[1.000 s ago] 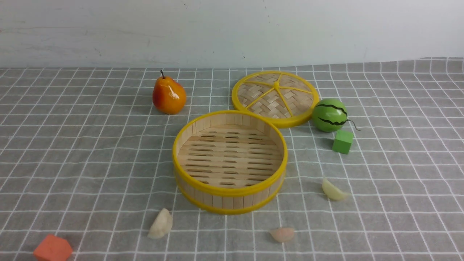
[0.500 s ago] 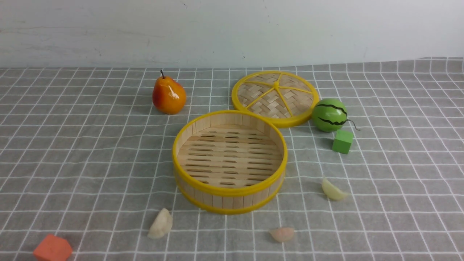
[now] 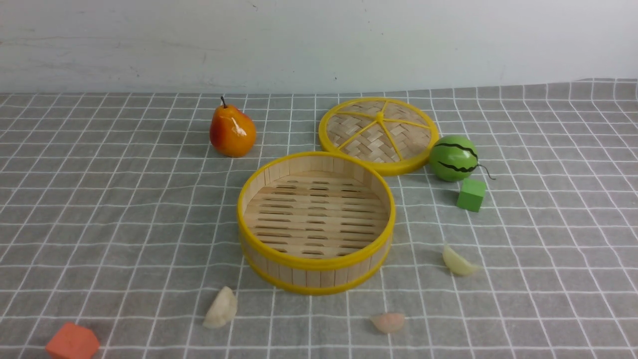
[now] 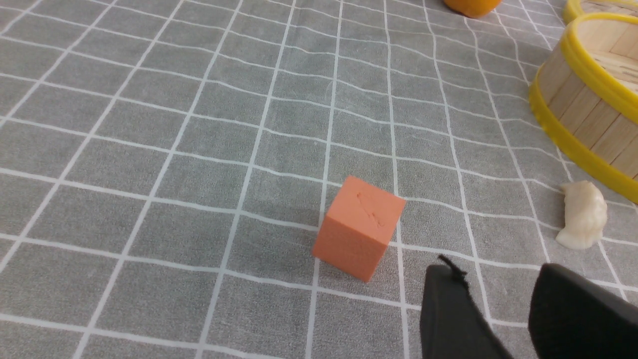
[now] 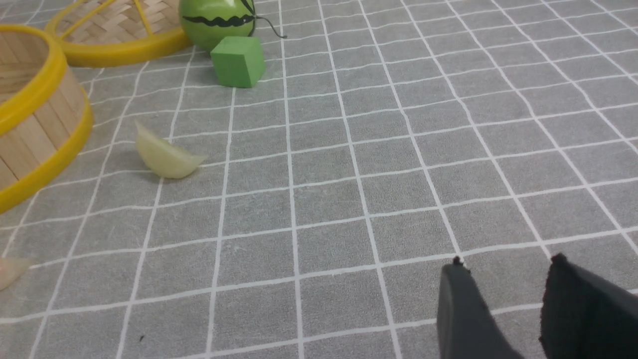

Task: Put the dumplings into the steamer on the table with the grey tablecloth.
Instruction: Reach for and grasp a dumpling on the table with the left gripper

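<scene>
The steamer [image 3: 316, 269] stands empty at the middle of the grey tablecloth [image 3: 99, 199]. Three dumplings lie on the cloth near it: off-white [image 3: 221, 308] at front left, pale pink [image 3: 389, 322] in front, pale yellow [image 3: 458, 262] at right. Neither gripper shows in the front view. In the left wrist view my left gripper [image 4: 493, 271] is open and empty, near the off-white dumpling [image 4: 582, 214] and the steamer's wall [image 4: 578, 107]. In the right wrist view my right gripper [image 5: 506, 267] is open and empty, apart from the yellow dumpling [image 5: 167, 154].
A woven lid [image 3: 379, 134] lies behind the steamer. A toy watermelon [image 3: 453, 158] and a green cube [image 3: 471, 194] stand at right, a pear [image 3: 232, 130] at back left. An orange block [image 3: 72, 341] sits at front left, close to my left gripper [image 4: 359, 227].
</scene>
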Motion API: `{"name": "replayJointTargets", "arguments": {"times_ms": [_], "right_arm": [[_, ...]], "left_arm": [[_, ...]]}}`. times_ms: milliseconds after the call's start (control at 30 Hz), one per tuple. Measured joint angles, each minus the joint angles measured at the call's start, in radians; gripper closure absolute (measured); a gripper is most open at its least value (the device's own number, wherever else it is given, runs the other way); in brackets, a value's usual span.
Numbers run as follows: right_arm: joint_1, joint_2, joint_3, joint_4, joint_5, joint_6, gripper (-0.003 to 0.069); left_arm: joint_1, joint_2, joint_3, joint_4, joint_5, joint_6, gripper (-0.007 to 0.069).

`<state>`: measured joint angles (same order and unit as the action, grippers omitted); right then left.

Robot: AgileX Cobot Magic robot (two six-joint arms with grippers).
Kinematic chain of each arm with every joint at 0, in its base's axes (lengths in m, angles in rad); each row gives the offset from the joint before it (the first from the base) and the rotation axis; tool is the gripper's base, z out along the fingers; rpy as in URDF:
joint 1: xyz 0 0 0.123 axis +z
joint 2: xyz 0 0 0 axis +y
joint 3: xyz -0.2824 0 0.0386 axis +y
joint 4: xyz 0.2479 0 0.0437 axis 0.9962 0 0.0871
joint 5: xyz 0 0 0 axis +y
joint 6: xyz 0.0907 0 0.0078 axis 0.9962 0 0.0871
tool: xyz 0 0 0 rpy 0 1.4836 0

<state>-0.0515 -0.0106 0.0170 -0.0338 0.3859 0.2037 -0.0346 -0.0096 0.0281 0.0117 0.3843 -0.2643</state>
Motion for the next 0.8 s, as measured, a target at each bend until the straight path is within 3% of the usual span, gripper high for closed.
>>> {"name": "replayJointTargets", "arguments": {"times_ms": [267, 433, 567, 600, 667, 800], "right_arm": [[0.000, 0.000, 0.000, 0.000, -0.001, 0.000, 0.0419], [0.000, 0.000, 0.000, 0.019, -0.002, 0.000, 0.0419], [0.000, 0.000, 0.001, 0.229, -0.007, 0.067, 0.0419], [0.000, 0.000, 0.002, 0.372, -0.003, 0.136, 0.0419], [0.000, 0.000, 0.005, 0.544, 0.005, 0.224, 0.0419], [0.000, 0.000, 0.010, 0.790, 0.013, 0.333, 0.0419]], "left_arm": [[0.000, 0.000, 0.000, -0.001, 0.000, 0.000, 0.0387], [0.000, 0.000, 0.000, -0.076, -0.006, 0.000, 0.0387], [0.000, 0.000, 0.000, -0.338, -0.046, -0.117, 0.0387], [0.000, 0.000, 0.000, -0.496, -0.063, -0.198, 0.0387], [0.000, 0.000, 0.000, -0.680, -0.073, -0.274, 0.0387], [0.000, 0.000, 0.000, -0.858, -0.088, -0.320, 0.0387]]}}
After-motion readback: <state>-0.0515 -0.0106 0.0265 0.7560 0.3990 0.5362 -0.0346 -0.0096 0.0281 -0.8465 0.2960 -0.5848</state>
